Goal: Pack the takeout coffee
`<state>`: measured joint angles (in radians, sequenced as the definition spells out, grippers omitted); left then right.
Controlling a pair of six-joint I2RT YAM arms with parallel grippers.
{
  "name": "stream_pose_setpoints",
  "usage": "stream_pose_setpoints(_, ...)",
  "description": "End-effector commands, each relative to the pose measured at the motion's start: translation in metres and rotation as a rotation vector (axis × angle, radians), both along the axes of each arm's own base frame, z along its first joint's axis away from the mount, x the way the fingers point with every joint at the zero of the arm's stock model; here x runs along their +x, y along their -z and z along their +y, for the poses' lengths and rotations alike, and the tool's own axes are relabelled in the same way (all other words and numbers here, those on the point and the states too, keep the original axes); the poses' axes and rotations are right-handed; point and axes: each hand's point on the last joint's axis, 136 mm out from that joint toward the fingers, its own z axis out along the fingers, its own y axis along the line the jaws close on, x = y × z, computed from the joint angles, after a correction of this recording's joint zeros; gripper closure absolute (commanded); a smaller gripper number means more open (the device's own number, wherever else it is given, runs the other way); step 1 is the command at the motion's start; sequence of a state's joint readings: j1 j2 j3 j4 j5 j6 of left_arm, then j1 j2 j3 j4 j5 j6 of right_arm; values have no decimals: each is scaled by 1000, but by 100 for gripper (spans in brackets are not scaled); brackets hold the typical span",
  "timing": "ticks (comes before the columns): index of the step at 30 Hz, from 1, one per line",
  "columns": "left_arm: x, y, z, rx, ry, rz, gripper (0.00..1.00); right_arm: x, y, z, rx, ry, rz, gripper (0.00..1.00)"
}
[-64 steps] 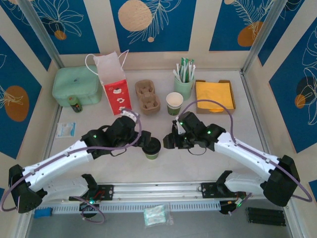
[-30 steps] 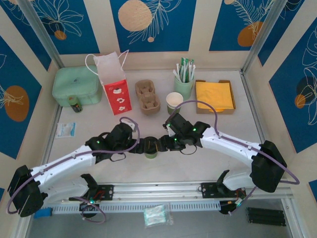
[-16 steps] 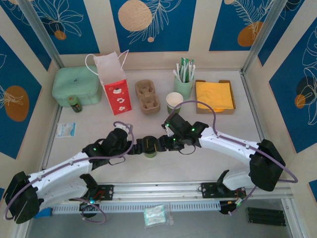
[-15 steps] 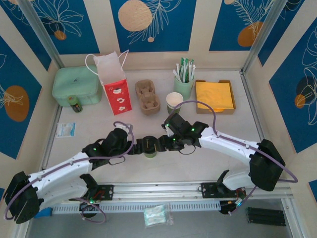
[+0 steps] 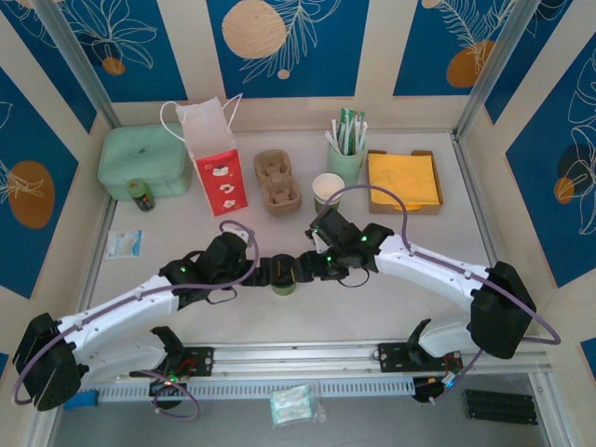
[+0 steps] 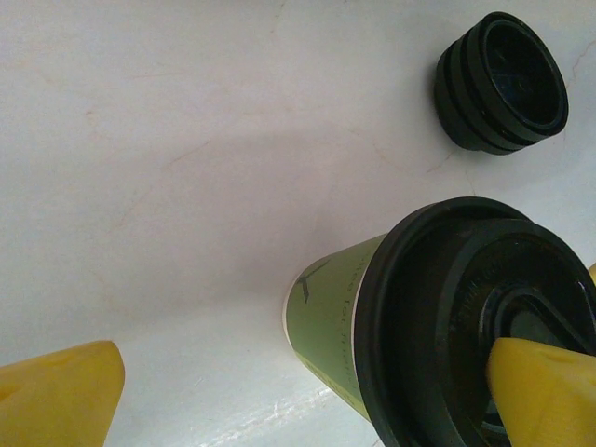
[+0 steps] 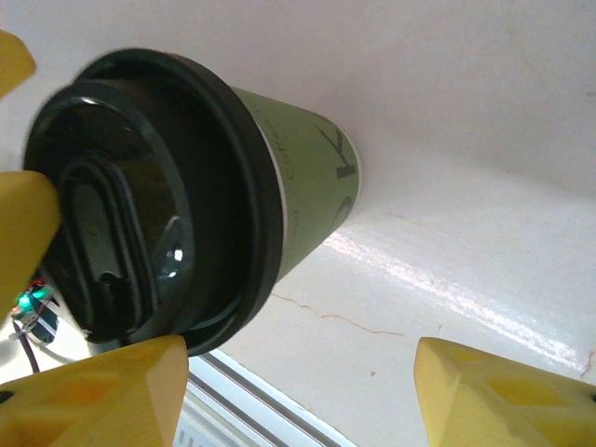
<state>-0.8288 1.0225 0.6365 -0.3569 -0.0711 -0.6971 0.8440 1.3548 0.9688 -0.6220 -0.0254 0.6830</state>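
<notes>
White tabletop [image 5: 168, 228] walled by blue-and-cream leaf-patterned panels, seen from above. Near the middle, upright on the table: takeout coffee [image 5: 284, 287], lidded. Left gripper [image 5: 268, 271] reaching in from the left and right gripper [image 5: 315, 268] from the right, both close by the cup's top. Along the back: mint box [image 5: 144, 160], red-and-white paper bag [image 5: 216, 168], cardboard cup carrier [image 5: 277, 180], lidless cup [image 5: 327, 193], green holder of sticks [image 5: 345, 163], tray of orange napkins [image 5: 403, 180].

From the left wrist: yellow fingers [image 6: 60, 391] spread wide, jaws open, gripping nothing. One finger off to the side over bare table, the other overlapping the face of the black lid [image 6: 447, 307]. Green cup side below the lid. Something round and black beyond, apart from the cup.

From the right wrist: own yellow fingers [image 7: 507, 396] parted wide, jaws open, holding nothing. Cup off to one side of the gap, lid rim just over one fingertip. Another yellow pad [image 7: 23, 242] at the left edge, overlapping the lid; touching or not, cannot tell.
</notes>
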Motion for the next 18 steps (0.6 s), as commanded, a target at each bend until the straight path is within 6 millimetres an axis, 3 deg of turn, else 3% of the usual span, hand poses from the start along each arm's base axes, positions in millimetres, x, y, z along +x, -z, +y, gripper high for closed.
stream_pose_setpoints(1,-8,5,4,48,39,31,1,4,-24,3,48,-10,-46,34)
stream_pose_setpoints(12,0,-41,7,19,29,-35,1,8,-47,11,98,-22,-67,34)
stream_pose_setpoints(18,1,-32,23,25,-14,-1,0,4,-41,18,77,-36,-62,31)
